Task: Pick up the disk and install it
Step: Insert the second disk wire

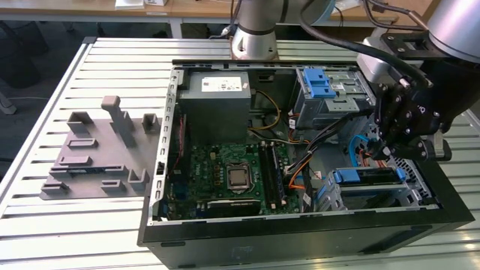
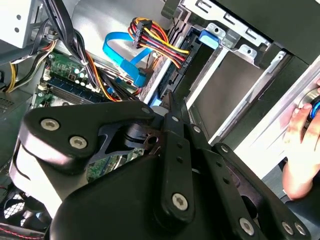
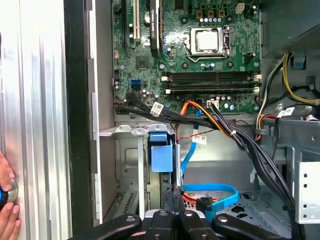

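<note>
On slatted metal counter [image 1: 112, 62], near right: black tool [image 1: 388, 151], pressed together, at blue-framed metal disk [image 1: 367, 175]; better to push straight, clear of cables.

The gripper [image 1: 403, 147] hangs inside the open computer case [image 1: 300, 236], above the drive cage [image 1: 371, 188] at the exterior view's right. Bundled cables [image 3: 220, 125] cross the gap between motherboard [image 1: 225, 174] and cage. The power supply [image 1: 217, 107] blocks the far corner. A person's hand [image 3: 6, 200] rests outside the case wall.
</note>
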You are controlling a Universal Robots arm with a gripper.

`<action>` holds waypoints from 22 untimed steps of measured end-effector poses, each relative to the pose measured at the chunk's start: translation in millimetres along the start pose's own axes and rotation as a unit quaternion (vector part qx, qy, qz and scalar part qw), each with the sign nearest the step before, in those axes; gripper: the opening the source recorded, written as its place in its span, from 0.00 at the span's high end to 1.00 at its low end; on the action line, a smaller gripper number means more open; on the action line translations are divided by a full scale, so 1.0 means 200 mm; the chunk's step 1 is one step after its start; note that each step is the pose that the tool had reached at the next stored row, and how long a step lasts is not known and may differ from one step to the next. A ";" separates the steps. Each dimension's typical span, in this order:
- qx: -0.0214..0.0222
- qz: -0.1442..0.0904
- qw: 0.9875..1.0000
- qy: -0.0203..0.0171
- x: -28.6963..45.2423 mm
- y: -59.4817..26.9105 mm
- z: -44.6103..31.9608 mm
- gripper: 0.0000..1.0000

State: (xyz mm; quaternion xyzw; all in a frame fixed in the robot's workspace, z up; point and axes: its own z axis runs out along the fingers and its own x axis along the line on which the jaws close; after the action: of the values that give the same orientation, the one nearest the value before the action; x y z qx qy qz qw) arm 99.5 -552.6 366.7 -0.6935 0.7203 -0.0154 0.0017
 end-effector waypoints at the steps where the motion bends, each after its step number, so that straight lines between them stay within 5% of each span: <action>1: 0.000 0.000 1.000 0.000 0.000 0.000 -0.008 0.89; 9: 0.000 0.000 1.000 -0.001 -0.015 -0.001 -0.051 0.89; 21: 0.000 0.004 1.000 -0.001 -0.127 0.004 -0.041 0.89; 22: 0.000 0.005 1.000 -0.001 -0.133 0.004 -0.038 0.83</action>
State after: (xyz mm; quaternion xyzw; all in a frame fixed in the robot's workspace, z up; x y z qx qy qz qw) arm 99.6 -525.8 373.8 -0.6900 0.7237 -0.0149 0.0021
